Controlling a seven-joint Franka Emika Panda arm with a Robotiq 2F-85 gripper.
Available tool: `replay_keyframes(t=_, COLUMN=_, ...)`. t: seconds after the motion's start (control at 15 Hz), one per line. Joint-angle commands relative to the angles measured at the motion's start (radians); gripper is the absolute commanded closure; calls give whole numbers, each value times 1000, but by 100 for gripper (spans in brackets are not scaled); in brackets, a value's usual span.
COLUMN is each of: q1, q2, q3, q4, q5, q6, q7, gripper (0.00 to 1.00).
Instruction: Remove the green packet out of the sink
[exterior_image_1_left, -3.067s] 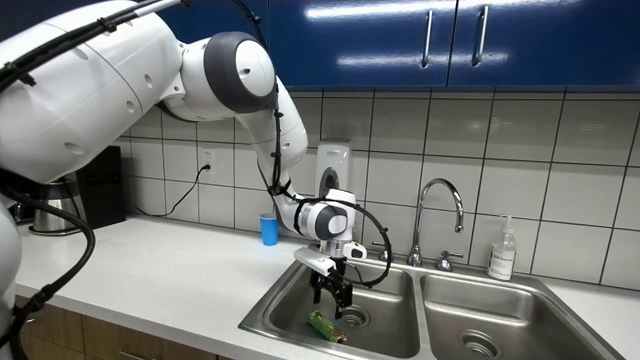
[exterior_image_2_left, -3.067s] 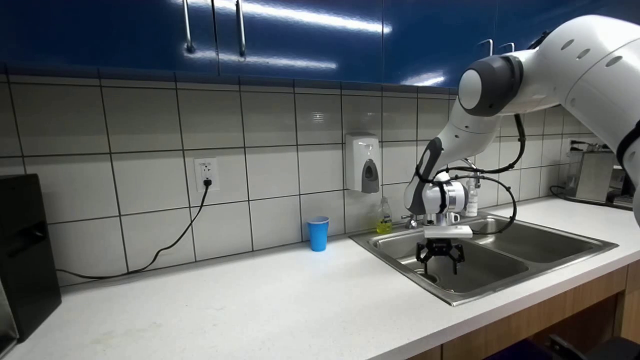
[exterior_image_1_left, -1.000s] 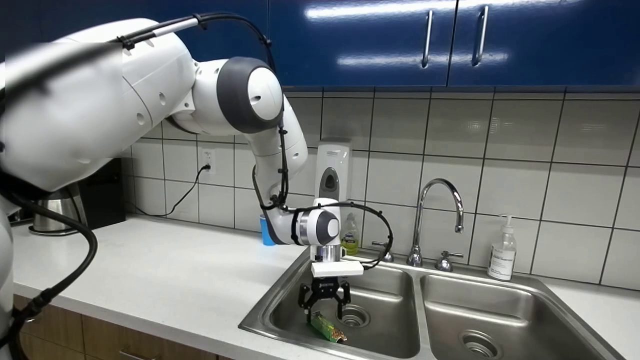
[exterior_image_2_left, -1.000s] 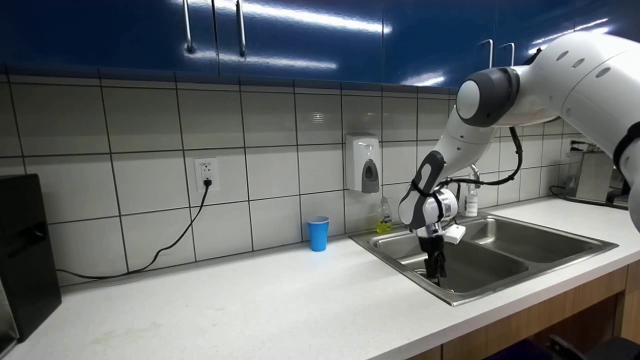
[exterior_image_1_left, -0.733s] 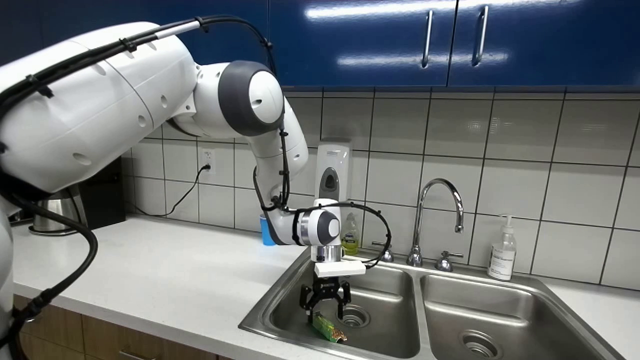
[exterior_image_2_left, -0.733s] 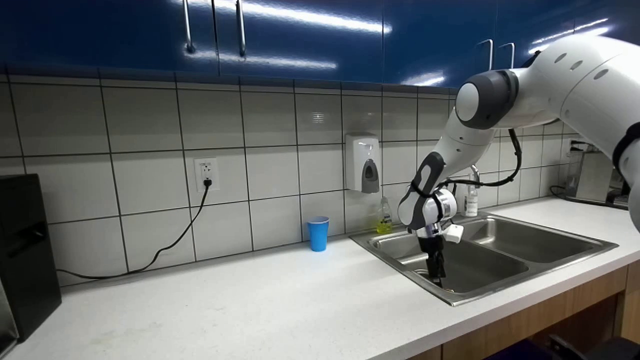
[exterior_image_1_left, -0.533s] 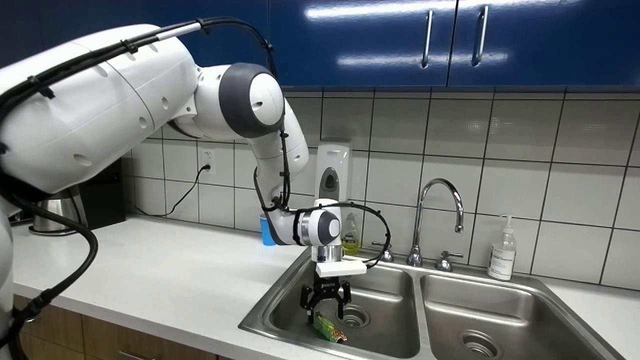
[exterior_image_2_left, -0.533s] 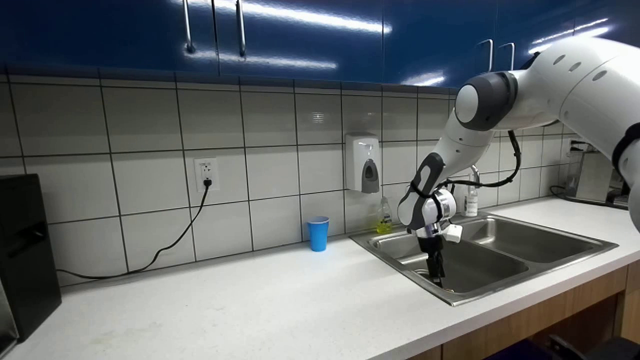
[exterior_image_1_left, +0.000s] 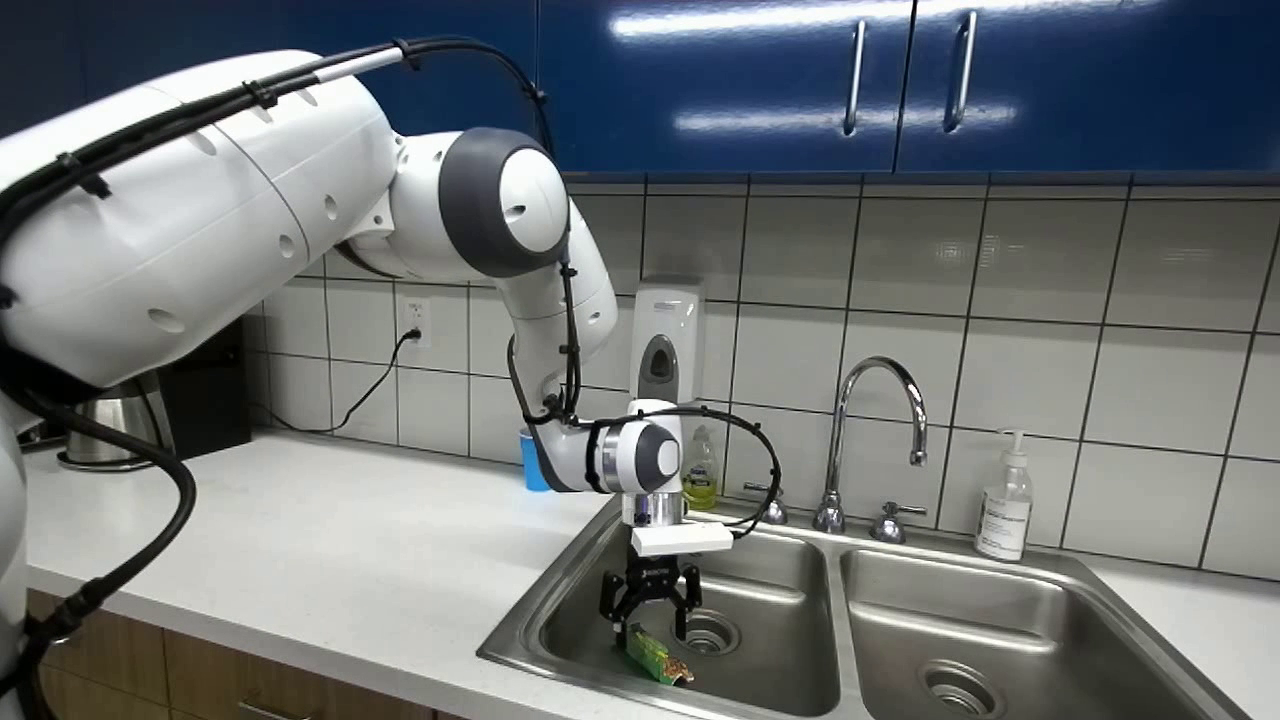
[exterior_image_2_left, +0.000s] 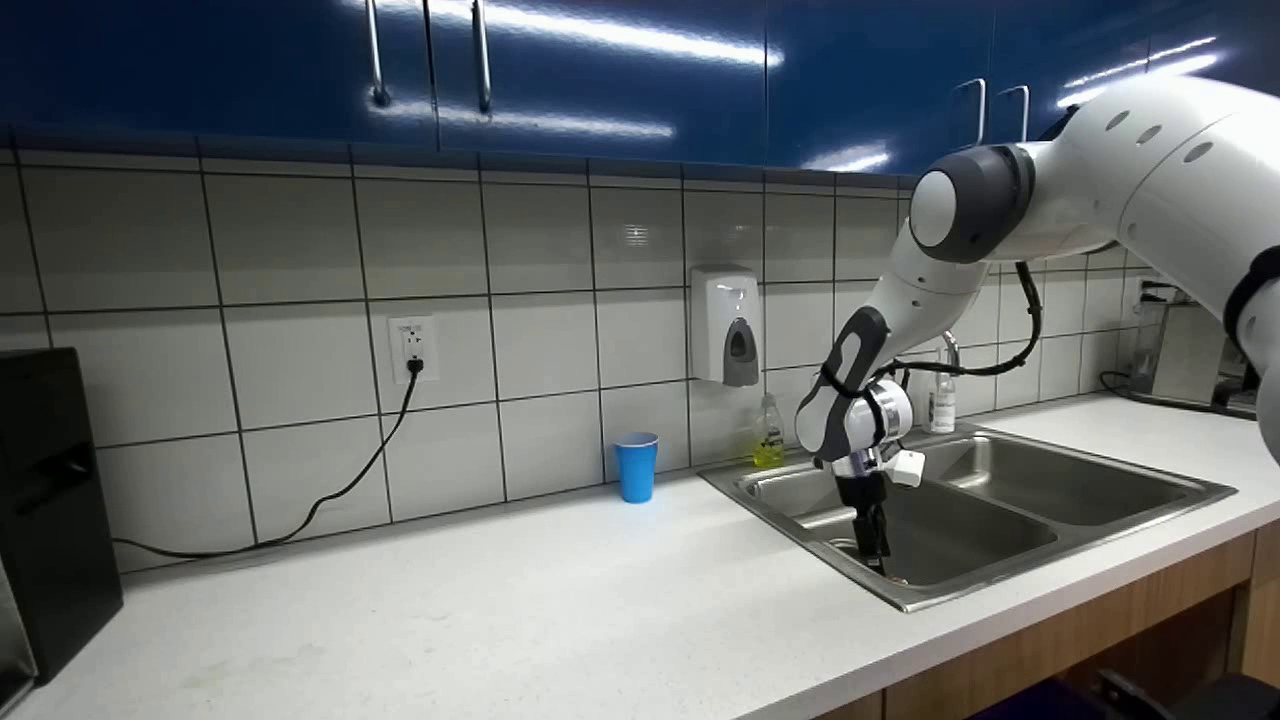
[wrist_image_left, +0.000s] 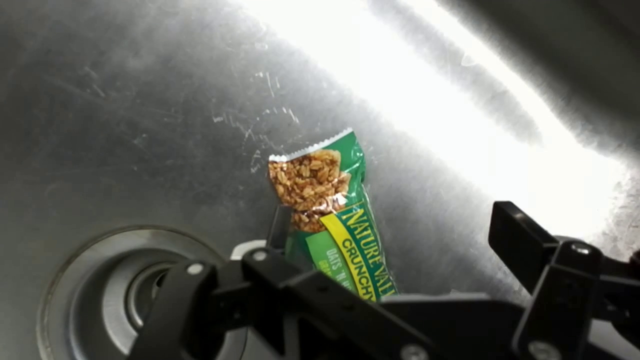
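The green packet (exterior_image_1_left: 655, 657), a crinkled granola-bar wrapper, lies tilted on the floor of the left basin of the steel sink (exterior_image_1_left: 838, 610) in an exterior view. In the wrist view the packet (wrist_image_left: 360, 235) shows its printed face, its lower end hidden behind my gripper (wrist_image_left: 395, 227). My gripper is open, fingers wide apart, low over the packet in both exterior views (exterior_image_1_left: 650, 632) (exterior_image_2_left: 872, 555). The packet lies between the fingers, close to the left one in the wrist view; I cannot tell whether they touch. The right finger is well apart from it.
A round drain (exterior_image_1_left: 710, 632) is beside the packet. Basin walls and the divider surround the gripper. A chrome faucet (exterior_image_1_left: 835, 440), a yellow soap bottle (exterior_image_1_left: 701, 475) and a pump bottle (exterior_image_1_left: 1005, 505) stand behind. A blue cup (exterior_image_2_left: 636, 467) stands on the white counter (exterior_image_2_left: 480, 610).
Over the last three seconds my gripper has turned about its axis and come down over the packet. In the last half second almost nothing has moved. The packet has barely shifted.
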Motion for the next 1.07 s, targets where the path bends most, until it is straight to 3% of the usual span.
replay_keyframes(t=0.0, q1=-4, q2=3, q3=4, q4=6, q5=-4, q6=-4, q7=2, gripper=0)
replay_keyframes(t=0.47, q1=-2, q2=13, q3=1, q4=16, q5=-21, q6=7, q7=-17, gripper=0)
replay_keyframes(t=1.0, q1=-18, q2=32, q3=17, q4=7, q5=-43, q6=110, q7=-106, gripper=0)
